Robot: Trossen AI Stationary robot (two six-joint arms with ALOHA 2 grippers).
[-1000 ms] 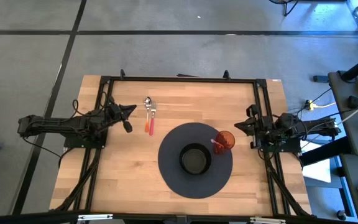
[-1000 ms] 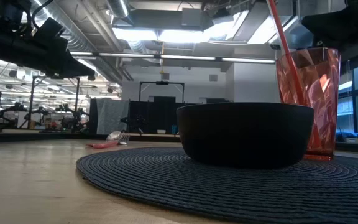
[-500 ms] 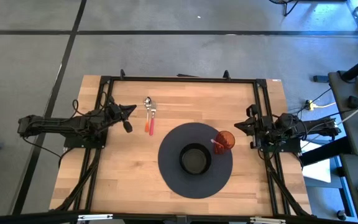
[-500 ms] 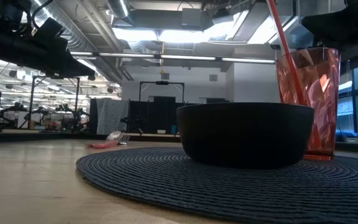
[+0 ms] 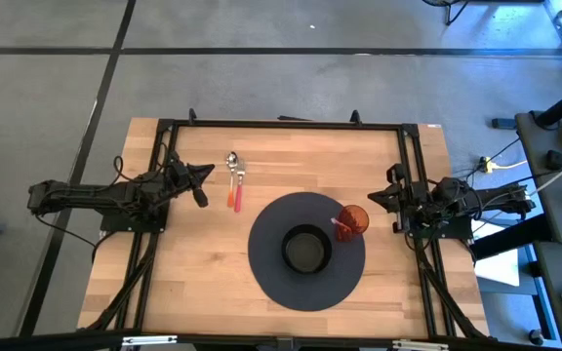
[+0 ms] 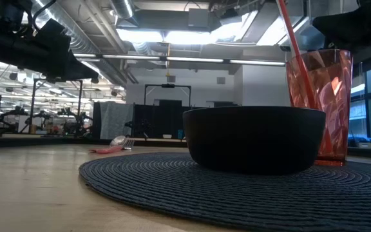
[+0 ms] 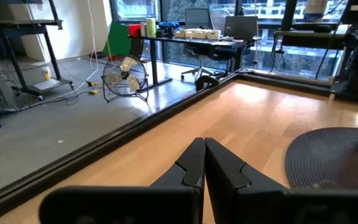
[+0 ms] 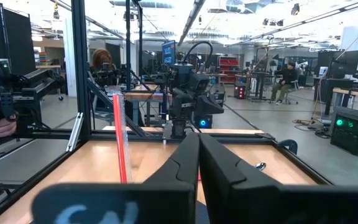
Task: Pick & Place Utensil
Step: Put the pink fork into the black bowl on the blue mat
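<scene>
Flat on bare wood: shiny, red-handled utensil [image 5: 234, 180].

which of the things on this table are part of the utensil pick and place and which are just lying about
For the job:
- utensil, bare wood, beside the mat
- left hand, shut, nearest it
- right hand, shut, by the cup

Just there, as far as the pictures show (either might be the drop spot):
- black bowl on the round mat
- red cup holding a red straw
</scene>
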